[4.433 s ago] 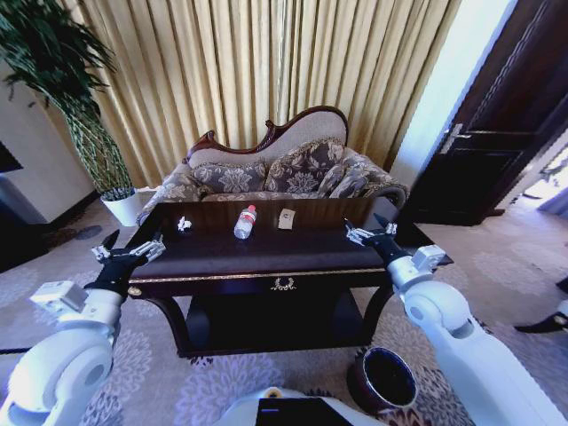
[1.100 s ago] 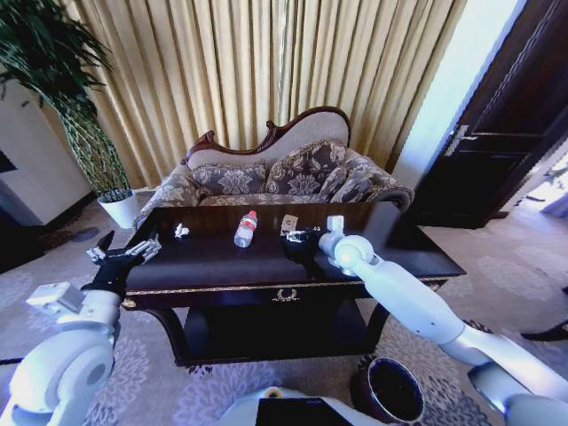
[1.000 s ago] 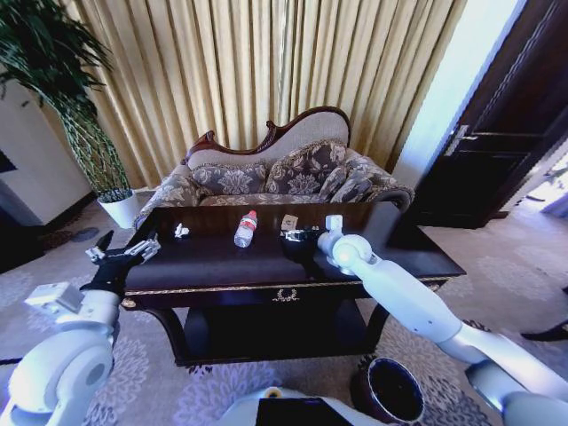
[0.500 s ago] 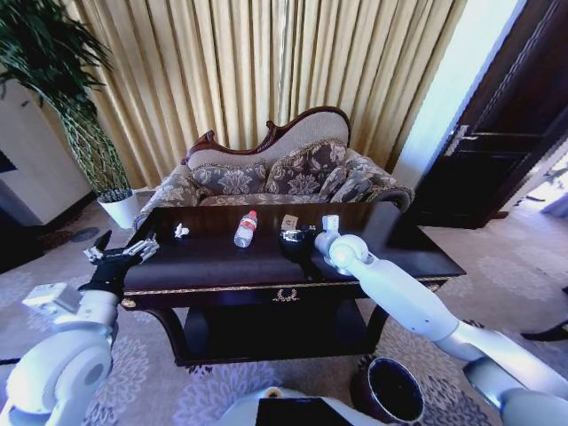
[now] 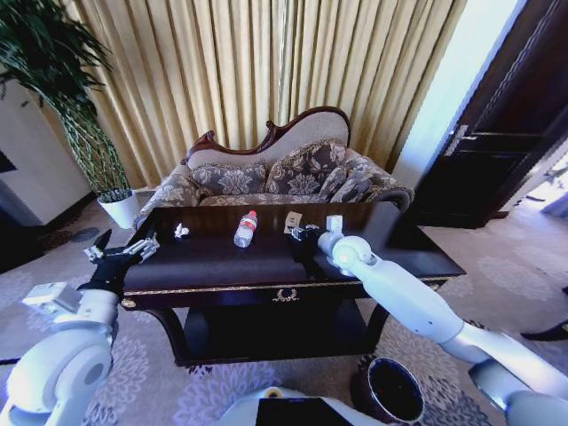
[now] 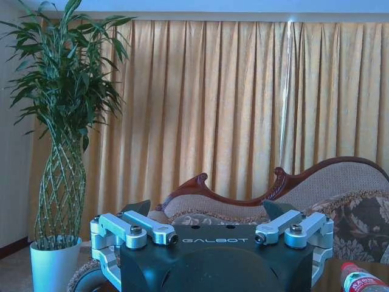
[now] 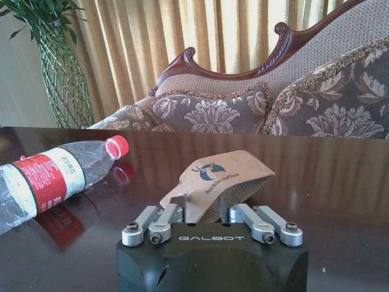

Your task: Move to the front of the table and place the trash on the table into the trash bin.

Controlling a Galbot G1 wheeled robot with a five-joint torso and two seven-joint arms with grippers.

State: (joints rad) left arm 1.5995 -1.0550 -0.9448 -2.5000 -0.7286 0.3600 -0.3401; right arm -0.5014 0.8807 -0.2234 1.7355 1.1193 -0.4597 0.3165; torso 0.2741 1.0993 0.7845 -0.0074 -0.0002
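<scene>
Right wrist view: packet pinched between right gripper jaws.

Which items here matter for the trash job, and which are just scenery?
Job: table; bottle; white scrap; brown packet, in the right tool; bin.
Scenery: sofa; plant; curtains; door; left tool, idle at the table's left end.

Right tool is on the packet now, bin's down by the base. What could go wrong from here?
1. The right tool pinches only one edge of the packet, which bends upward; it might slip out during the carry.
2. The bottle lies on its side close by; a wide swing could knock it rolling.
3. The trash bin sits low beside the table leg, so a high release may miss it.
</scene>
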